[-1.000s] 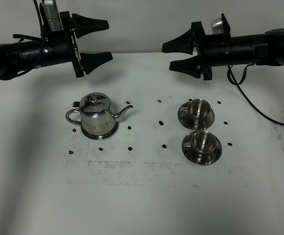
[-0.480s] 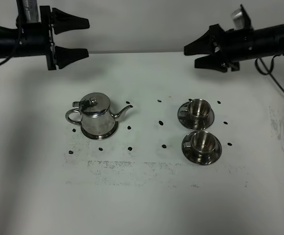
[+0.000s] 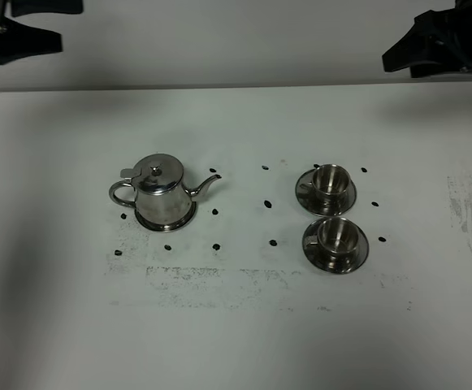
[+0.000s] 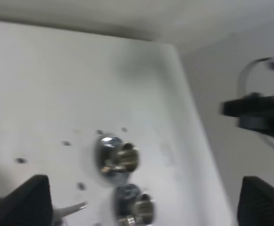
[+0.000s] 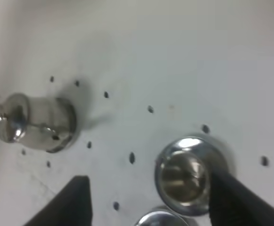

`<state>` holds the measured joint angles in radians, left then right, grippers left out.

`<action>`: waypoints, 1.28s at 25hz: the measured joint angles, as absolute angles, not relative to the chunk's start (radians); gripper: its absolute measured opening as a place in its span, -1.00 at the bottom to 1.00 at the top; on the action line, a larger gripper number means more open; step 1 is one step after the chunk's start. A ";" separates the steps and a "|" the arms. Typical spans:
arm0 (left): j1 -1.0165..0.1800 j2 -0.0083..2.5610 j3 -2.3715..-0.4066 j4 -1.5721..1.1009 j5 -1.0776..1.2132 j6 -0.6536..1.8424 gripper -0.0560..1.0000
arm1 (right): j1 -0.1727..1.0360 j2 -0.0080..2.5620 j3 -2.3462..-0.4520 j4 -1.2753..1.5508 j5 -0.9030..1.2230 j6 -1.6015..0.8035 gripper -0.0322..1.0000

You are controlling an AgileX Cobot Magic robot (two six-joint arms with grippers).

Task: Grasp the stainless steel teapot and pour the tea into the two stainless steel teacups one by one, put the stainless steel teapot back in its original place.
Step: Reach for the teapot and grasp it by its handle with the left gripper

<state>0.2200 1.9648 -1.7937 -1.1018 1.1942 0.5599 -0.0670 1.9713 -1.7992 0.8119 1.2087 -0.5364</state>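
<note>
The stainless steel teapot [image 3: 158, 191] stands upright on its flat steel disc [image 3: 179, 222] at the table's left-centre, with its spout toward the cups. The two stainless steel teacups, the far one [image 3: 329, 183] and the near one [image 3: 335, 236], sit on their saucers at the right-centre. No tea shows. My left gripper [image 3: 49, 23] is open and empty at the top left corner, far from the teapot. My right gripper [image 3: 410, 45] is open and empty at the top right. The left wrist view shows both cups [image 4: 118, 157] [image 4: 134, 207]; the right wrist view shows the teapot [image 5: 33, 122] and the far cup [image 5: 188, 174].
Small black marks [image 3: 266, 203] dot the white table [image 3: 236, 325] around the teapot and cups. A scuffed grey patch [image 3: 219, 280] lies in front of them. The table's back edge [image 3: 236, 87] meets a pale wall.
Both arms have pulled up and outward toward the top corners, away from the table's middle. Both grippers stay open. Teapot and cups have not moved.
</note>
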 joint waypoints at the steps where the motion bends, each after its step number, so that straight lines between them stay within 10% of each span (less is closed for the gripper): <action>1: 0.237 1.929 -1.794 -1.073 1.194 0.556 0.55 | -0.067 1.940 -1.799 0.790 1.211 -0.524 0.07; 15: 0.373 1.613 -1.794 -0.830 1.195 0.490 0.55 | 0.052 1.367 -1.611 0.236 1.219 -0.184 0.06; 32: 0.373 1.598 -1.794 -0.781 1.195 0.459 0.55 | 0.244 0.638 -0.747 -0.155 1.092 0.121 0.06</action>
<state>0.3730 1.5982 -1.7937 -0.7812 1.1953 0.4593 0.2443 0.6380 -0.7471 -0.1546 1.0921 0.1213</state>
